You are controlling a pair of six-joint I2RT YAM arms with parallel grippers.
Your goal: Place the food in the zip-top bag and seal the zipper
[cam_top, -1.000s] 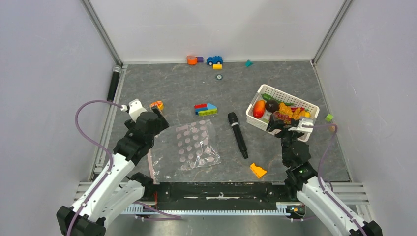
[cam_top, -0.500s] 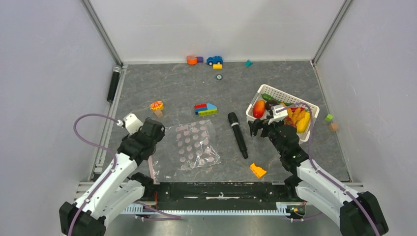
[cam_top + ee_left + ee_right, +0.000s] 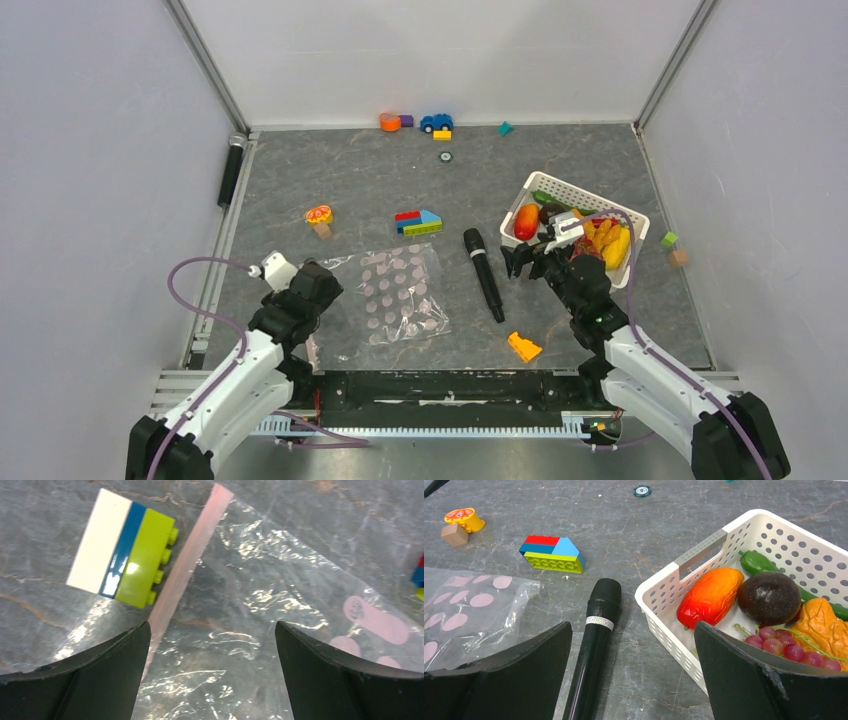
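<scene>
The left tool [image 3: 211, 627] has drawn back over the zipper [image 3: 187, 575] (jaws wide, empty), right tool [image 3: 632, 626] wide too.

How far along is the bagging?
Nothing done: the food sits in the basket, and the zip-top bag lies flat. In hand: left pincer open over the zipper; right pincer open, empty, by the basket. Left: bag the food, then seal.
</scene>
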